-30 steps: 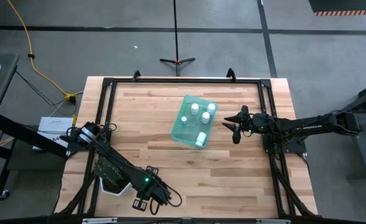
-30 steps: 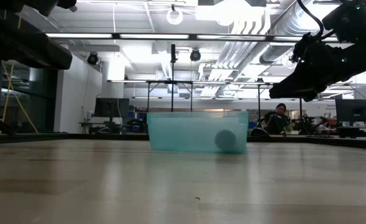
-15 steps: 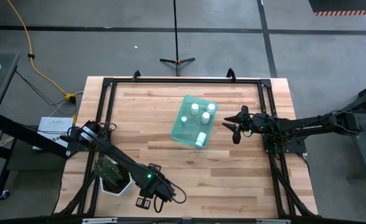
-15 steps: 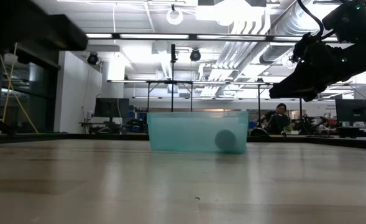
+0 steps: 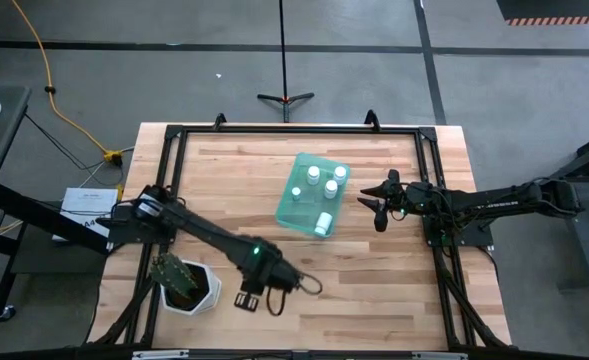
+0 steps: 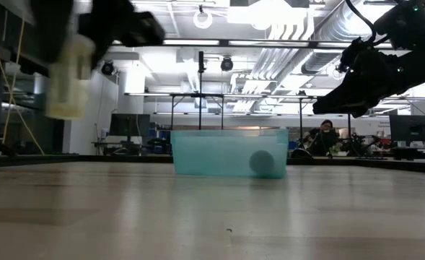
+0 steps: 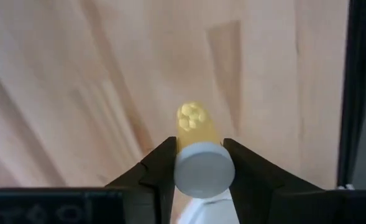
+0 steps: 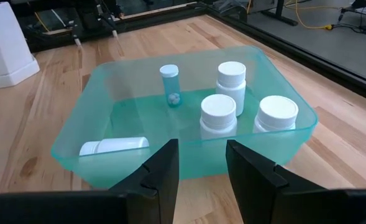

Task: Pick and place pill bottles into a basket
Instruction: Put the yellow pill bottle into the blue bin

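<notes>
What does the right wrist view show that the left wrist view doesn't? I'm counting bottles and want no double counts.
Only the right wrist view shows the basket holding five pill bottles: four upright, one lying on its side. Only the left wrist view shows the left gripper shut on a white-capped bottle with yellow pills showing through its clear body. Both show the wooden table, so no bottle is counted twice.

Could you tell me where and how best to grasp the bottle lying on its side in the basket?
Probably grip the lying bottle across its body's middle, coming from above: it lies flat, and the basket wall blocks a sideways approach.
</notes>
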`<action>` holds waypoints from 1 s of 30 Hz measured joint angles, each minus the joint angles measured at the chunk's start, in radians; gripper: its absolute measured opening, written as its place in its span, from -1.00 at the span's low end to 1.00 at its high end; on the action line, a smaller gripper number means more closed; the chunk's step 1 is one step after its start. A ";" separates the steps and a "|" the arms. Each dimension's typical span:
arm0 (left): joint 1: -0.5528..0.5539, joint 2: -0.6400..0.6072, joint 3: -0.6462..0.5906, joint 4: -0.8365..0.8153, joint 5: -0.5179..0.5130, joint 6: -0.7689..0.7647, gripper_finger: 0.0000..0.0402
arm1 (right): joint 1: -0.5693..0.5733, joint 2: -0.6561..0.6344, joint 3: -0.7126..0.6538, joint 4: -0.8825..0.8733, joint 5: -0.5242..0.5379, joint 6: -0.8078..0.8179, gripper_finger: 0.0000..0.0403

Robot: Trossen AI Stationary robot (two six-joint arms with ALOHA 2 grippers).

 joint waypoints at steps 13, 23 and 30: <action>0.211 0.000 0.072 -0.016 -0.025 0.265 -0.14 | 0.000 0.000 0.000 0.000 -0.025 0.000 -0.38; 0.383 0.000 0.073 0.005 -0.104 0.432 -0.27 | 0.000 0.000 0.000 0.000 -0.031 0.000 -0.38; 0.491 0.000 0.073 0.040 -0.116 0.523 -0.12 | 0.000 0.000 0.000 0.001 -0.031 0.000 -0.38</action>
